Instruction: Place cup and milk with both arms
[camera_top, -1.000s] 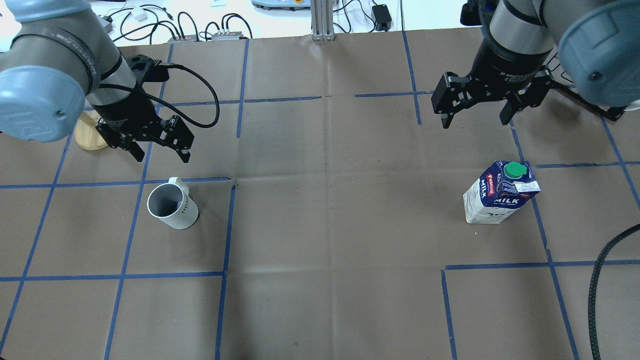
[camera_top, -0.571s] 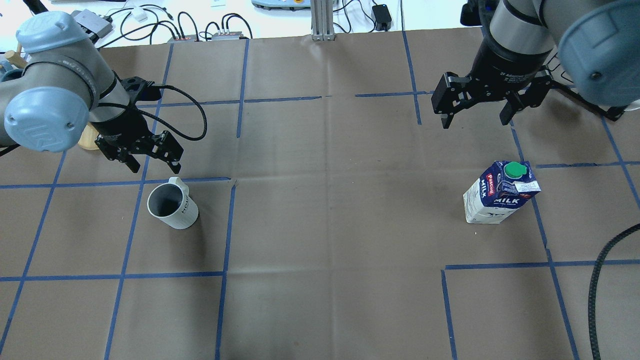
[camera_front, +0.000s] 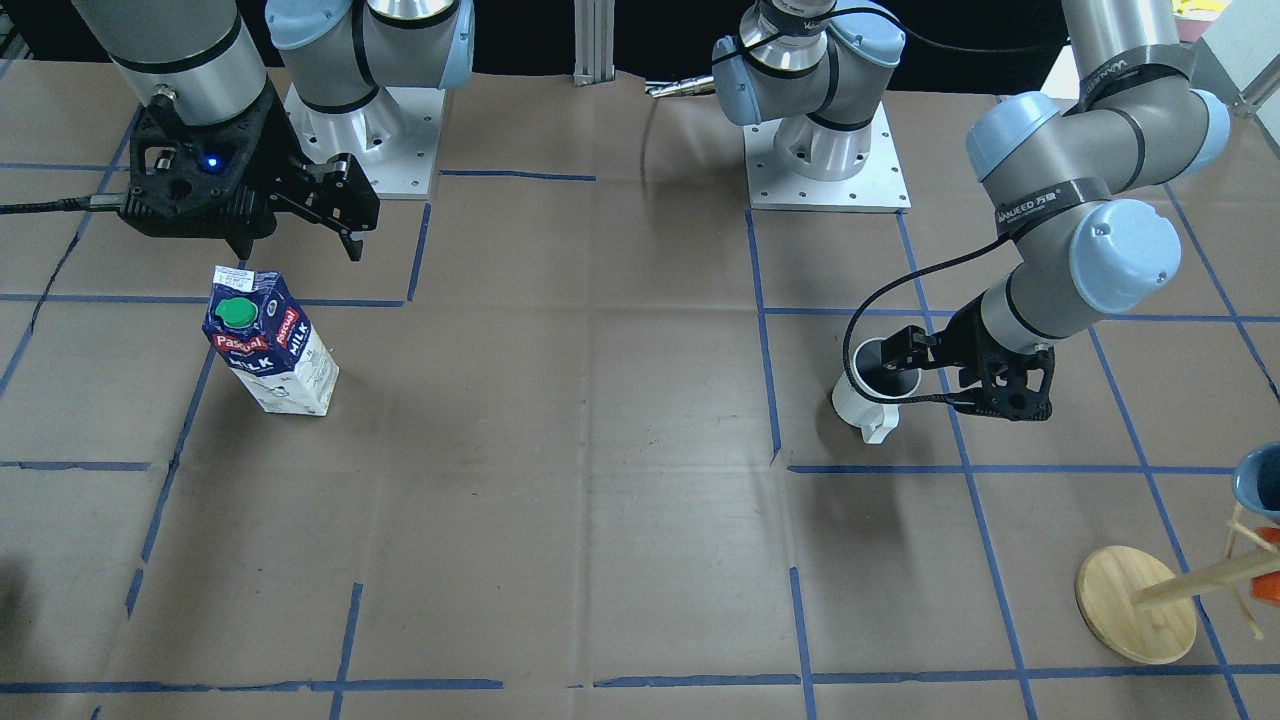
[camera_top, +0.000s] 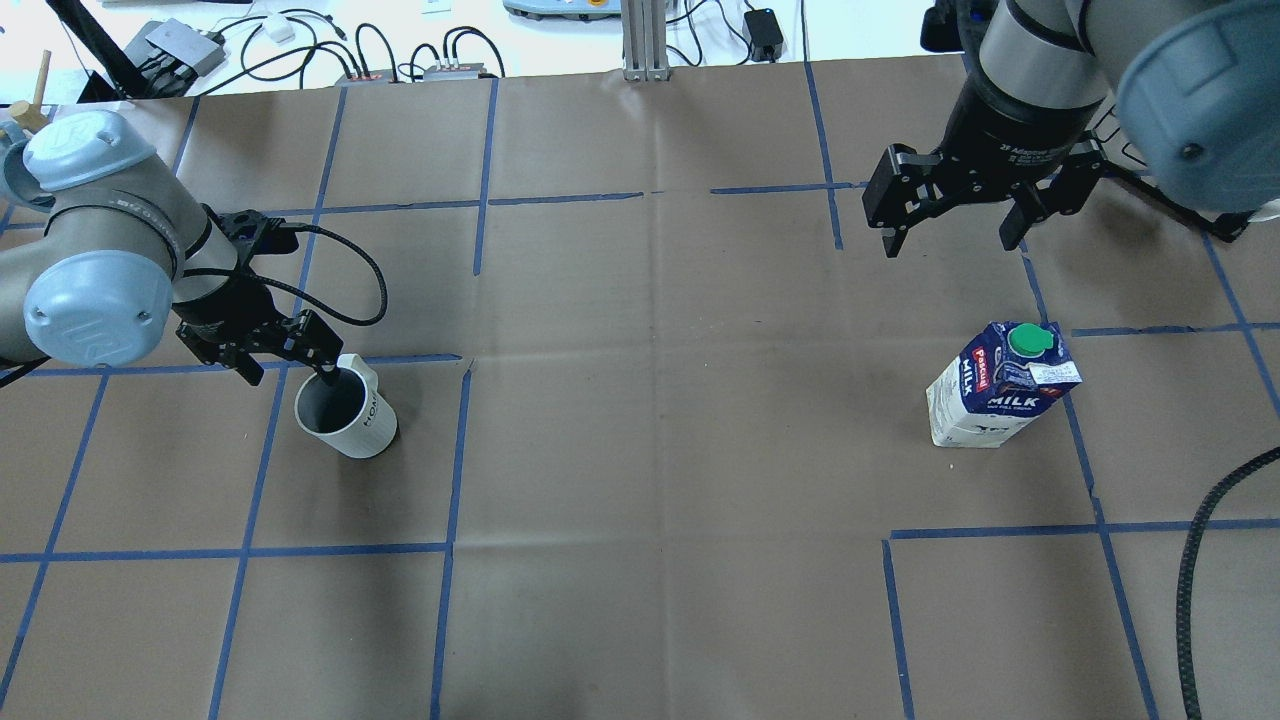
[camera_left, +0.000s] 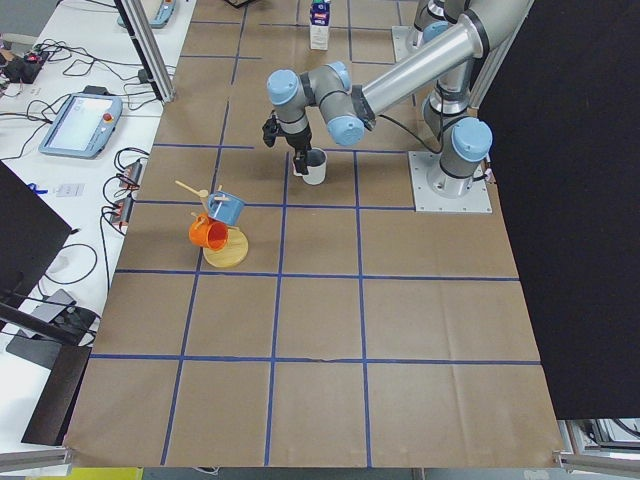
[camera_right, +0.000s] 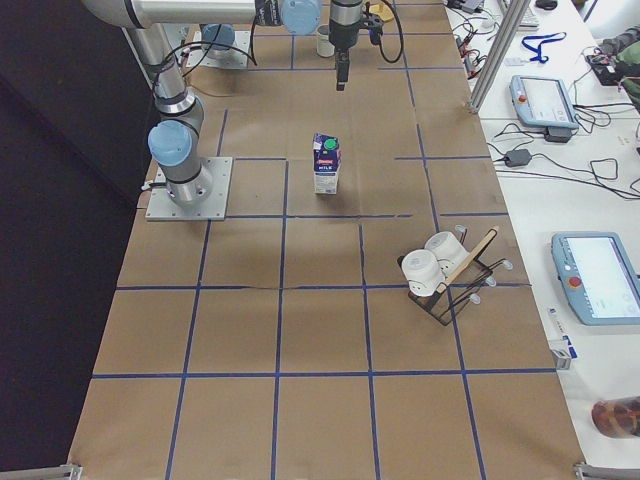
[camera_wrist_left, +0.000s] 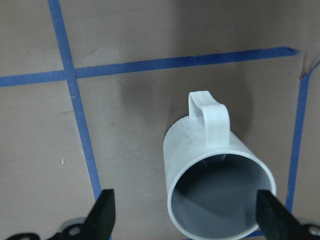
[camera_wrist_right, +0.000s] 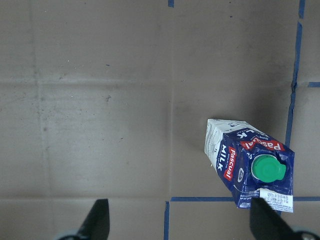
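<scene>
The white cup (camera_top: 345, 415) stands upright on the brown table, handle toward the far side. My left gripper (camera_top: 290, 372) is open and low at the cup's far-left rim. In the left wrist view the cup (camera_wrist_left: 220, 195) sits between the fingers (camera_wrist_left: 102, 212), close to the right one. In the front view one finger reaches over the cup's (camera_front: 880, 385) dark mouth. The milk (camera_top: 1000, 385) stands upright at the right. My right gripper (camera_top: 950, 243) is open and empty, high and beyond the carton. The milk (camera_wrist_right: 247, 160) also shows in the right wrist view.
A wooden mug tree (camera_front: 1135, 600) with a blue and an orange cup stands beyond the left arm, near the table's left end. A black rack with white cups (camera_right: 440, 275) stands at the right end. A black cable (camera_top: 1200, 560) loops at the right edge.
My left gripper has come down and toward the cup, from well beyond it to its rim. The right arm, the cup and the milk have not moved.
</scene>
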